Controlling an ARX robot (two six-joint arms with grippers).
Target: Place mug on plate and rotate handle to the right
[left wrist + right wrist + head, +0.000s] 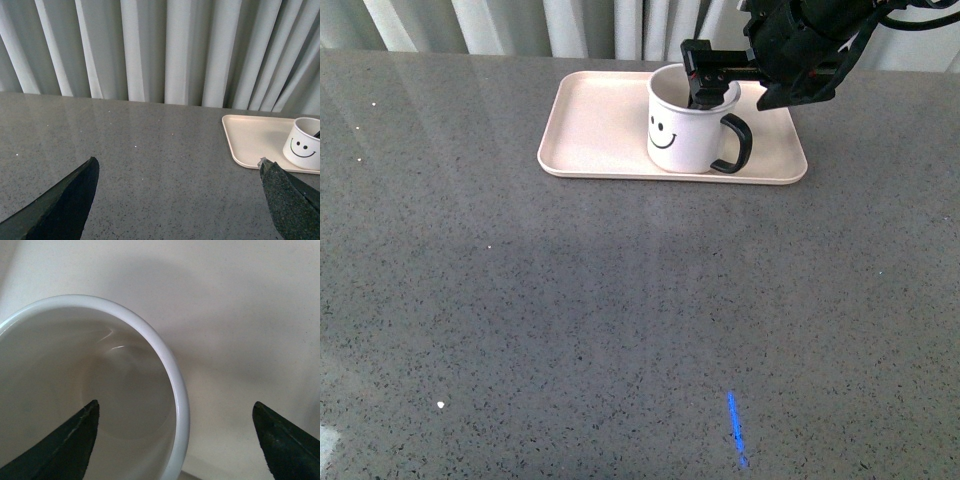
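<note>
The white mug (678,128) with its black smiley face stands upright on the pale pink plate (590,130), right of the plate's middle. Its black handle (736,145) points right and slightly toward me. My right gripper (706,84) is open above the mug's rim, one finger inside the cup and the other outside it. In the right wrist view the mug's rim (176,371) runs between the open fingertips of the right gripper (176,404), over the plate (240,315). My left gripper (177,161) is open over bare table, with the plate (250,137) and mug (302,145) off to one side.
The grey speckled table (570,320) stretches from the plate to the near edge. A short blue line (736,428) marks it at the front right. Pale curtains (150,50) hang behind the table's far edge.
</note>
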